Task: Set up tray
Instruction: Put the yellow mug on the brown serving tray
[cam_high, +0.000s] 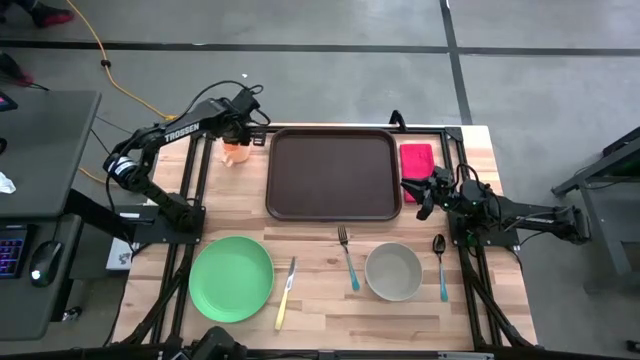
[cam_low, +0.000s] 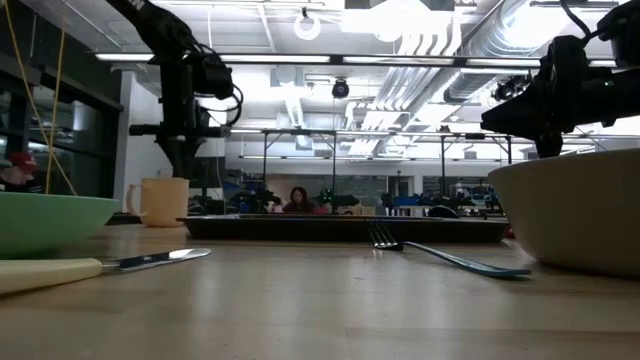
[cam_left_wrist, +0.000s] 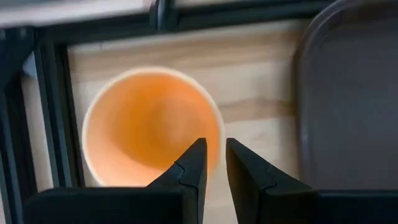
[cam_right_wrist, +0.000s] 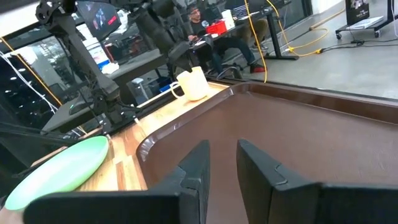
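Note:
The dark brown tray (cam_high: 333, 172) lies flat at the far middle of the table. Just left of it a cream cup with an orange inside (cam_high: 237, 150) stands upright on the wood. My left gripper (cam_left_wrist: 214, 158) hangs over the cup (cam_left_wrist: 149, 124), pointing steeply down. Its fingers stand a narrow gap apart above the cup's rim on the tray side, and I cannot see them touching it. My right gripper (cam_right_wrist: 222, 155) waits level at the tray's right edge (cam_high: 425, 198). It is slightly open with nothing between its fingers.
A red napkin (cam_high: 417, 160) lies right of the tray. Along the near side lie a green plate (cam_high: 231, 278), a knife (cam_high: 285, 293), a fork (cam_high: 348, 258), a grey bowl (cam_high: 393, 271) and a spoon (cam_high: 440, 265). A black frame rail (cam_left_wrist: 56, 112) runs close beside the cup.

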